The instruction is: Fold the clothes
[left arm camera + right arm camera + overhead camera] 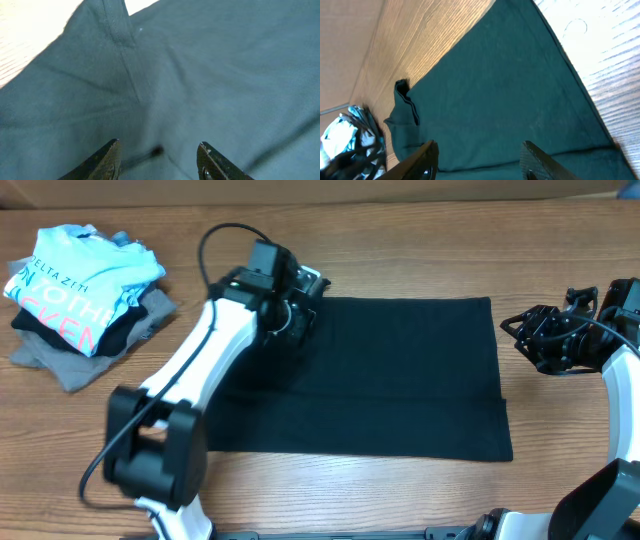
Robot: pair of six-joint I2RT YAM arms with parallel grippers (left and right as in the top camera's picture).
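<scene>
A black shirt [400, 380] lies flat on the brown worktop [400, 250], spread out like a big square in the middle. The left pincer [159, 159] hangs low over the shirt's far left corner. Its two fingers are apart and nothing is between them. It looks ready to pinch that corner, because a corner is a good place to lift cloth and flip it over. The right pincer [479, 150] waits just off the shirt's right edge, over bare wood. Its fingers are also spread wide and it holds nothing. From there it could take the other side, so both ends lift together. A pile of other clothes [80, 290] sits well apart, at the far left, with a light blue shirt on top, out of the way.
</scene>
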